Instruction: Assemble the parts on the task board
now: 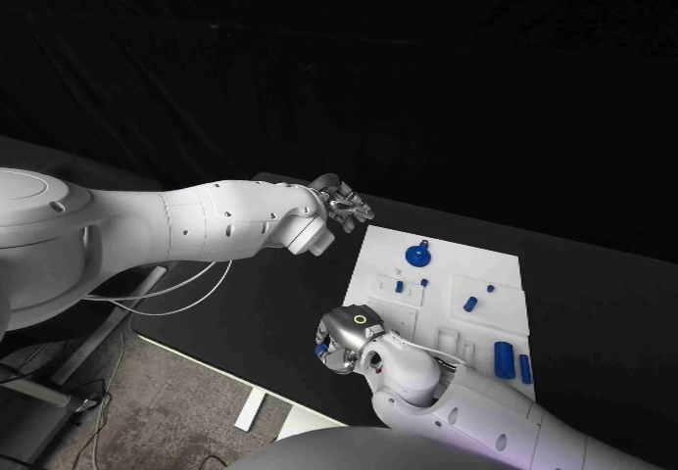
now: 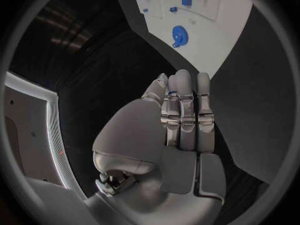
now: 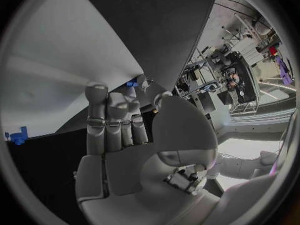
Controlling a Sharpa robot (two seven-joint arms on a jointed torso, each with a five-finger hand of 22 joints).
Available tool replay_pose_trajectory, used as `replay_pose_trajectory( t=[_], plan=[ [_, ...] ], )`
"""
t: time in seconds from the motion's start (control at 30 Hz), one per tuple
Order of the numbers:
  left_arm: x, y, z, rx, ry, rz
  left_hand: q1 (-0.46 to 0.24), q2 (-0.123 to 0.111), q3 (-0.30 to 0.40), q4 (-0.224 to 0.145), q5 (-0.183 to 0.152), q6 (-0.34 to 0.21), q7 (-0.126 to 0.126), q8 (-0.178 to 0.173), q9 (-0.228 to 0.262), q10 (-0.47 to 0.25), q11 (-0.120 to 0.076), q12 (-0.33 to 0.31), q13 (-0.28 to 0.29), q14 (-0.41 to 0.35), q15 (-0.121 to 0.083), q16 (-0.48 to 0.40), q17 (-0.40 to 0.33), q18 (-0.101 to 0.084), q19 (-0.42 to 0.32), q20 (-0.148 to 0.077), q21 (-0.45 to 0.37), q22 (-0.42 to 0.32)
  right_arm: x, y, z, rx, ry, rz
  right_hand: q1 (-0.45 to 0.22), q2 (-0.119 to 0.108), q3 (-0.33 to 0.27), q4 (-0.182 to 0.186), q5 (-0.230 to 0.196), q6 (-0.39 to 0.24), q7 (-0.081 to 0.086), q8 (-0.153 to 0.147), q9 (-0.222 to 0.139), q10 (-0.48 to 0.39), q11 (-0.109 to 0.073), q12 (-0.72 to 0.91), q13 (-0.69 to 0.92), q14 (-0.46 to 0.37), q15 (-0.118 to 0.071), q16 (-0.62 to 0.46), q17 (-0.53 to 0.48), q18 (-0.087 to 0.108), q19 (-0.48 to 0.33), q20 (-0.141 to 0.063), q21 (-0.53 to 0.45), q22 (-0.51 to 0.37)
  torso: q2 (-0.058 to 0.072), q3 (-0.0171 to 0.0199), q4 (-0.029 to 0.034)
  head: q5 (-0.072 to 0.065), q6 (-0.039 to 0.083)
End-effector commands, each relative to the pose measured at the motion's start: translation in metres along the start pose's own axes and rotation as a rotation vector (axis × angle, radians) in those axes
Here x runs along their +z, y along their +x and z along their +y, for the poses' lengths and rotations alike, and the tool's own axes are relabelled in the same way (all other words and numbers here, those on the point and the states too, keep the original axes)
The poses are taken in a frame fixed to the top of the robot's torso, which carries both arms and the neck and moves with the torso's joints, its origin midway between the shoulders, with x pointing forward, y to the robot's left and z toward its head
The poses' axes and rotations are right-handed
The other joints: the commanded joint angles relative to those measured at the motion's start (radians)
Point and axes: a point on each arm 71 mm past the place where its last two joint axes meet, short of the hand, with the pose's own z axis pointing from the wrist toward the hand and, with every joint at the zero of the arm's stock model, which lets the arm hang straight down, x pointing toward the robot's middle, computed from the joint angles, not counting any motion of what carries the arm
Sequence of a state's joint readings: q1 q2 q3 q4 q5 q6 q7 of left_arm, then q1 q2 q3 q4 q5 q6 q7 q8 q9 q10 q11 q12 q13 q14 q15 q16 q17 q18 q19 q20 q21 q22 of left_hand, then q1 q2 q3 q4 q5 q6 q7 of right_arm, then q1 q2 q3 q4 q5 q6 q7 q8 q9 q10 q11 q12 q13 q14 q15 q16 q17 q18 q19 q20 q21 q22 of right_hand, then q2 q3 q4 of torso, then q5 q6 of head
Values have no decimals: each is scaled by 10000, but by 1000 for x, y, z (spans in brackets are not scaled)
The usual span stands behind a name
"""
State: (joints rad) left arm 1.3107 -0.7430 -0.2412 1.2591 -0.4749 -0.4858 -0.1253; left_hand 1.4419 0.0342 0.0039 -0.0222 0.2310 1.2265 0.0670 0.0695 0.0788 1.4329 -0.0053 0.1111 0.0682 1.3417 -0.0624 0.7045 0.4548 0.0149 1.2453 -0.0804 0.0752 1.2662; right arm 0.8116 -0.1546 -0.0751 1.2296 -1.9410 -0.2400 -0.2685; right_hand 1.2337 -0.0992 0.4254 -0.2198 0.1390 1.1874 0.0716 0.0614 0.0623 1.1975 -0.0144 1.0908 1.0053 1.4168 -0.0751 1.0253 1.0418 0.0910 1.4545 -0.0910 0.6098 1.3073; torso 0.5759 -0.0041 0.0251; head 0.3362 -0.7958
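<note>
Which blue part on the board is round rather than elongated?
The disc-shaped blue part near the task board's far edge; the others are short bars or pegs.

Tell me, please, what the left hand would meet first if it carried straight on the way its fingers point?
Probably the task board: in the wrist view the left hand has curled fingers aimed at its near corner, just below the round blue part. Only bare black table lies between, though height above it is unclear.

Black counter point(image 1: 607, 294) running from far left to near right, white task board point(image 1: 488, 264) lying flat on it right of centre, small blue parts point(image 1: 503, 358) scattered over the board, a round blue part point(image 1: 418, 256) at its far left end
</note>
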Motion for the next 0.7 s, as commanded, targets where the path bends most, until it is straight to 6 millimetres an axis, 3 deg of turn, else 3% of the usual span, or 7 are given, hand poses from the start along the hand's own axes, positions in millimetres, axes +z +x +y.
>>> replay_pose_trajectory(
  t=[0.03, 0.43, 0.6, 0.7],
  plan=[
    [0, 1, -2, -28, -1, 179, -7, -98, -1, 35, 10, -75, -14, -52, 13, -71, 30, 56, -4, 3, 55, -66, 17, 16, -21, 26, -33, 2, -1, 7, -6, -310, 394, 451, -169, -8, 191, 35, 260, 40, 25, 6, 8, -18, -59, -21, -5, 32, -23, 13, 4, -93, -25, -63, -6, 625, 14, -1, 12, 15, -36],
    [-1, 2, -4, -11, -73, 316, -1, -113, 0, 46, 10, -98, -3, -54, 9, -90, 36, 48, -5, -15, 62, -80, 15, 14, -35, 31, -37, 1, 1, 9, -8, -298, 549, 582, -425, -253, 46, 250, 1251, -284, 83, 3, 3, -26, -25, -38, -16, 21, -9, -28, -24, -86, -29, -53, -63, 609, -3, -5, -8, 6, -69],
    [-1, 3, -4, -8, -74, 364, -10, -109, 4, 81, 9, -118, 2, -52, 6, -102, 44, 46, -4, -19, 68, -95, 10, 16, -45, 37, -35, 1, 1, 9, -7, -248, 506, 524, -431, -184, 37, 325, 1348, -272, 82, 0, 1, -54, -28, -65, -35, 15, -14, -37, -30, -82, -35, -54, -93, 605, -9, 1, -4, 15, -66],
    [-1, 3, -4, -8, -78, 371, -27, -104, 2, 108, 14, -128, -2, -52, 5, -104, 44, 47, -4, -18, 69, -99, 8, 16, -48, 40, -38, -4, 2, 9, -6, -188, 450, 488, -505, -143, 361, 424, 1380, -289, 90, 6, 3, -72, -37, -69, -33, 15, -23, -38, -28, -78, -34, -64, -97, 608, -7, 1, -7, 14, -65]
  ],
)
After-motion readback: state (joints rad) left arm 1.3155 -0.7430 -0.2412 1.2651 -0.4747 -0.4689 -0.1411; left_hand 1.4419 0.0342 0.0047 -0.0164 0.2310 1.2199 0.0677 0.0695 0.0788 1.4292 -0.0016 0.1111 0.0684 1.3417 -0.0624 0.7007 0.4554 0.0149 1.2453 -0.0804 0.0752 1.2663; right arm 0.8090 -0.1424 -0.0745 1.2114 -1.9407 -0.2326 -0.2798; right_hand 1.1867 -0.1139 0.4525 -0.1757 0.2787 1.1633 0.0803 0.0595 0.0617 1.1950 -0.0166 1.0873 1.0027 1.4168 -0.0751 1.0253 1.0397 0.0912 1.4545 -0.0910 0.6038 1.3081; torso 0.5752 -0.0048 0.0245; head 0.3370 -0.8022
